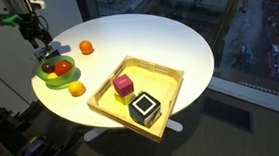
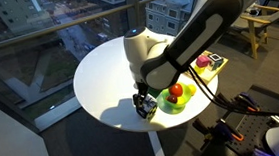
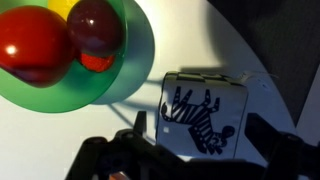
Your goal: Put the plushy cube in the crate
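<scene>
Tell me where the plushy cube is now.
Wrist view: the plushy cube sits on the white table right beside the green bowl, inside the open gripper.

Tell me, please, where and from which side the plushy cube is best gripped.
Probably grip the plushy cube across two opposite side faces, coming down from above. It sits flat on the table, zebra face up, with the green bowl close by one corner; the open gripper flanks its free sides.
</scene>
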Controlling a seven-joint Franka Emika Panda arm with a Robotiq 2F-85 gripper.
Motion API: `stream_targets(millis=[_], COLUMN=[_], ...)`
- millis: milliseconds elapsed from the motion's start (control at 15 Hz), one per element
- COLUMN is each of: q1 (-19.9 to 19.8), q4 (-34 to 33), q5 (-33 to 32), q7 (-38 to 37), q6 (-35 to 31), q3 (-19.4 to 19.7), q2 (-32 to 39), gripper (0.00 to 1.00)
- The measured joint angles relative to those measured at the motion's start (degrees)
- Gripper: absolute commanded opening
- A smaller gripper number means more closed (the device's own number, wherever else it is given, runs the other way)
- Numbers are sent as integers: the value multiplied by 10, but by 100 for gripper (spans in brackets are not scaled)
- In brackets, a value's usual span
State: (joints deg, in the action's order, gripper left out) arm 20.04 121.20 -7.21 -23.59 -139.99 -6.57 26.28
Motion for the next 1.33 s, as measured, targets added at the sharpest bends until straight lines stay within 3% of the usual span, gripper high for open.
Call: stream_targets(millis=[1200,1267,1333], q1=[4,4,6], q4=[-3,-3,-3], q5=[0,0,0], q7=[0,0,0], q6=[0,0,0], q3=[0,0,0], q2=[24,26,27], gripper=[100,91,73])
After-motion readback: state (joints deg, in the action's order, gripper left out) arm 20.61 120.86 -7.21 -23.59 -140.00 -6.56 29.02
